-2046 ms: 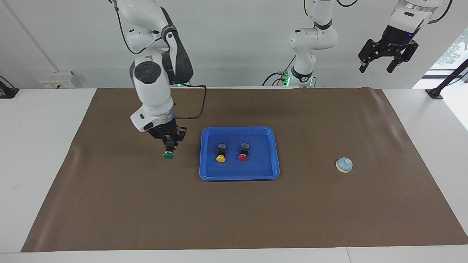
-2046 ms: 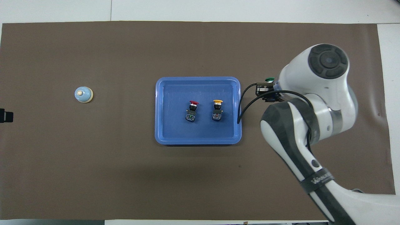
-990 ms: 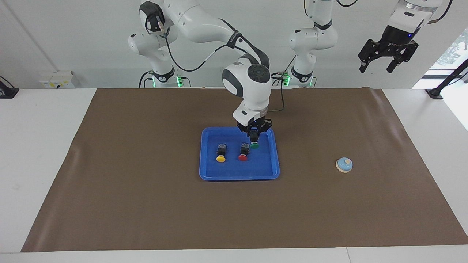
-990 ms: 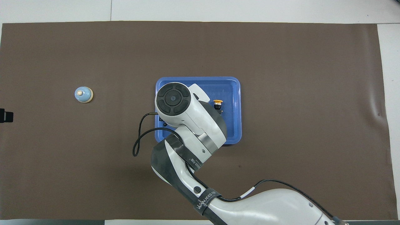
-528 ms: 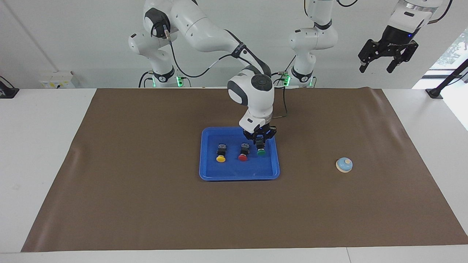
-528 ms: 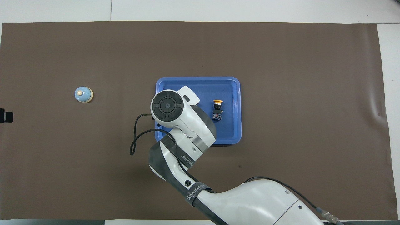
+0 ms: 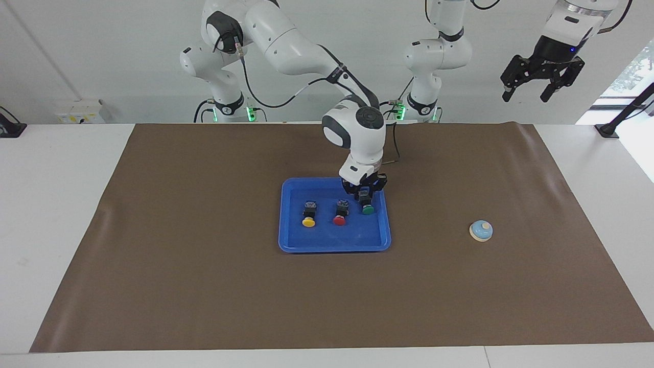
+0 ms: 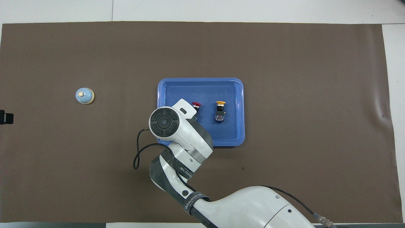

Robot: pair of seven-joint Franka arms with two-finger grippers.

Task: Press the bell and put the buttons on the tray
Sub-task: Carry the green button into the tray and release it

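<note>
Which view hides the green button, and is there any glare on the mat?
Overhead view: the right arm's wrist covers the green button; facing view shows it on the tray. Facing view: pale sheen on the mat toward the left arm's end; overhead view: pale sheen toward the right arm's end.

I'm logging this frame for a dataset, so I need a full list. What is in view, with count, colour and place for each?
tray: one, bright blue, mid-table on the mat.
yellow button: one, in the tray, toward the right arm's end.
red button: one, in the tray, middle of the row.
green button: one, in the tray, toward the left arm's end, under the right gripper.
bell: one, light blue with tan knob, on the mat toward the left arm's end.
mat: one, brown, covering the table.
right gripper: low over the tray at the green button.
left gripper: raised, waiting, jaws open.
</note>
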